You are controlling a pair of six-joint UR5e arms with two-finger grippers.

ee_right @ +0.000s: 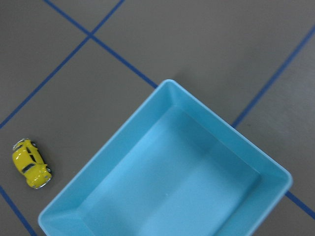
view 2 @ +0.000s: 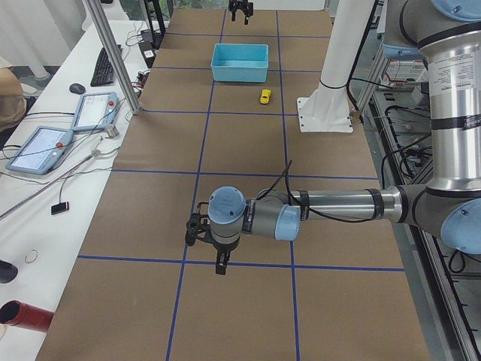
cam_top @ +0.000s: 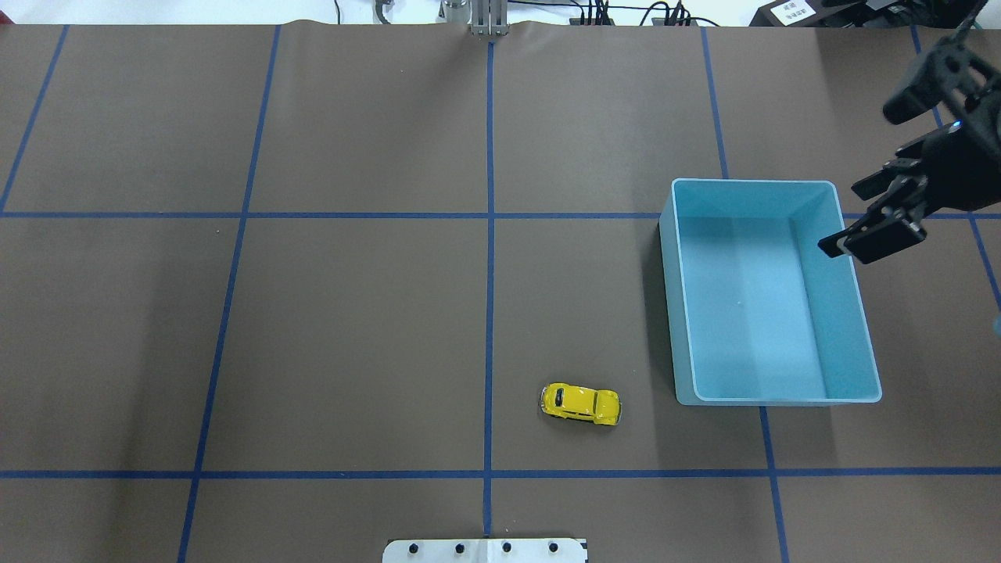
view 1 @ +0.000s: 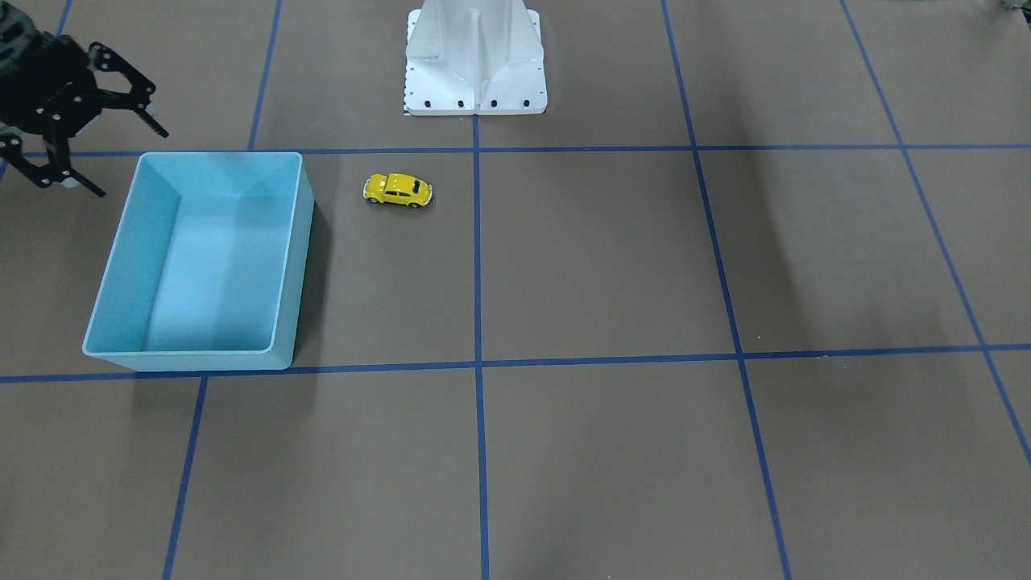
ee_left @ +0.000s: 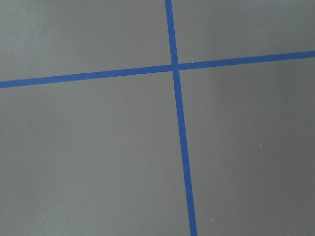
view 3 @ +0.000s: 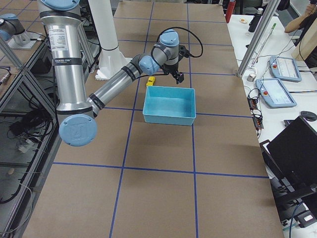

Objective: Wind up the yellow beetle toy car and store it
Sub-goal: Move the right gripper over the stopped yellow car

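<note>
Yellow beetle toy car (view 1: pixel 398 190) near bin (view 1: pixel 300 266) | right hand (view 1: pixel 133 163) apart, cropped | left hand (view 2: pixel 214 252) unreadable

Brown table (view 1: pixel 604 266) with blue grid lines (view 1: pixel 478 266); on it, yellow beetle toy car (view 1: pixel 397 191) near blue bin (view 1: pixel 296 282), white pedestal base (view 1: pixel 477 80).

The car (view 1: pixel 397 190) is glossy yellow, with dark windows, black wheels and pale bumpers. The bin (view 1: pixel 300 266) is plain light blue inside and out, a shade darker where its walls shadow the floor. The table (view 1: pixel 612 258) is flat brown, crossed by thin dark-blue lines (view 1: pixel 477 266) that form a grid of large squares. The right gripper (view 1: pixel 133 163) is black with small pale screw heads. The base (view 1: pixel 475 56) is white with a row of black bolts along its edge. The right arm (view 3: pixel 67 59) is silver with light-blue joint caps and black rings.
</note>
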